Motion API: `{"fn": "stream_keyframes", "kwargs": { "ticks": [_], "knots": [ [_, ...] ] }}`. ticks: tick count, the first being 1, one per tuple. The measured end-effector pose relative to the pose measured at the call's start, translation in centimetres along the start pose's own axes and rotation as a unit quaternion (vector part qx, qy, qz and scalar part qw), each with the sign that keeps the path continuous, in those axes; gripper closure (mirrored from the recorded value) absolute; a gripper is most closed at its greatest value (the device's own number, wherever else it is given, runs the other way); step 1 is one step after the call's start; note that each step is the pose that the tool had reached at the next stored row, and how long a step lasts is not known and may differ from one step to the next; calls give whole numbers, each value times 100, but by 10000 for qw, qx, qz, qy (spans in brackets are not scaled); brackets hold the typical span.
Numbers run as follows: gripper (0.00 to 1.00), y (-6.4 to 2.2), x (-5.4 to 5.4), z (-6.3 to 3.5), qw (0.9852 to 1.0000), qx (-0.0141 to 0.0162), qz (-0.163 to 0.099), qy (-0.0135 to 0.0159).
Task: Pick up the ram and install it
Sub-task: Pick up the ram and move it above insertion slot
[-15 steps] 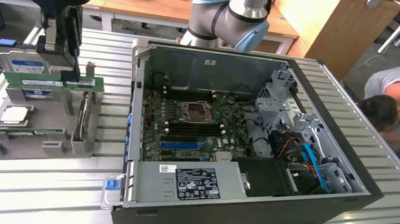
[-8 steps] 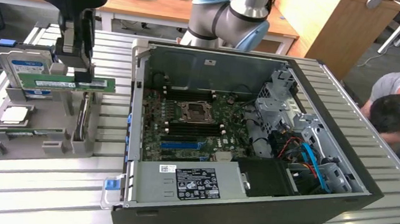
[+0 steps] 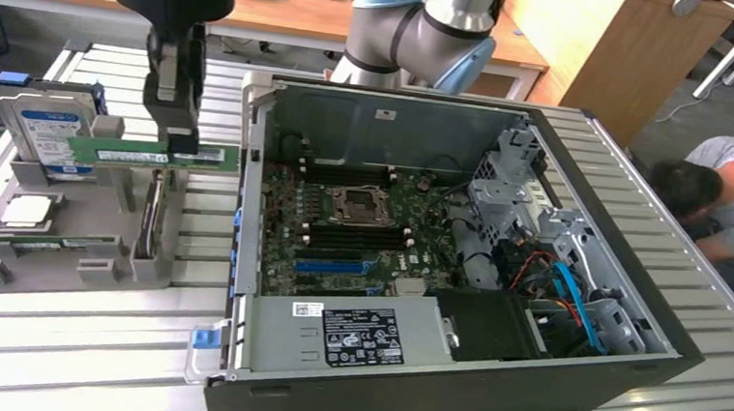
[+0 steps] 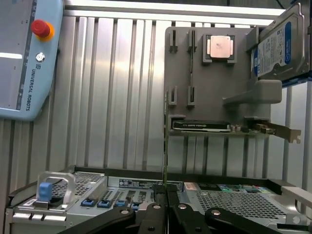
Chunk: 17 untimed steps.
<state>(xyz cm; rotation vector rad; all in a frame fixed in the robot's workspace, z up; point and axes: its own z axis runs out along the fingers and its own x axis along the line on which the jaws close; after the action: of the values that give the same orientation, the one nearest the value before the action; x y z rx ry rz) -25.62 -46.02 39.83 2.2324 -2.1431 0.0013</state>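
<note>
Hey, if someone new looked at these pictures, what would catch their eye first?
The big open black computer case, its green motherboard bare, sits mid-table in the exterior view. At that view's left the dark gripper is shut on the long thin green ram stick, held level by the grey parts holder where a blue-labelled hard drive stands. A person crouches at that view's right edge.

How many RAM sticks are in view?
2. The ram is held in the hand, above the grey holder; a second stick stands in a holder slot by the processor. Others may hide inside the case.
</note>
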Motion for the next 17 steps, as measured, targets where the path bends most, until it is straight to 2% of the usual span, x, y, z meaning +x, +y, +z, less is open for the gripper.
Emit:
{"fn": "stream_keyframes", "kwargs": {
  "ticks": [17],
  "knots": [
    [88, -551, 26, -18, 10000, -6, 0, 0]
  ]
}}
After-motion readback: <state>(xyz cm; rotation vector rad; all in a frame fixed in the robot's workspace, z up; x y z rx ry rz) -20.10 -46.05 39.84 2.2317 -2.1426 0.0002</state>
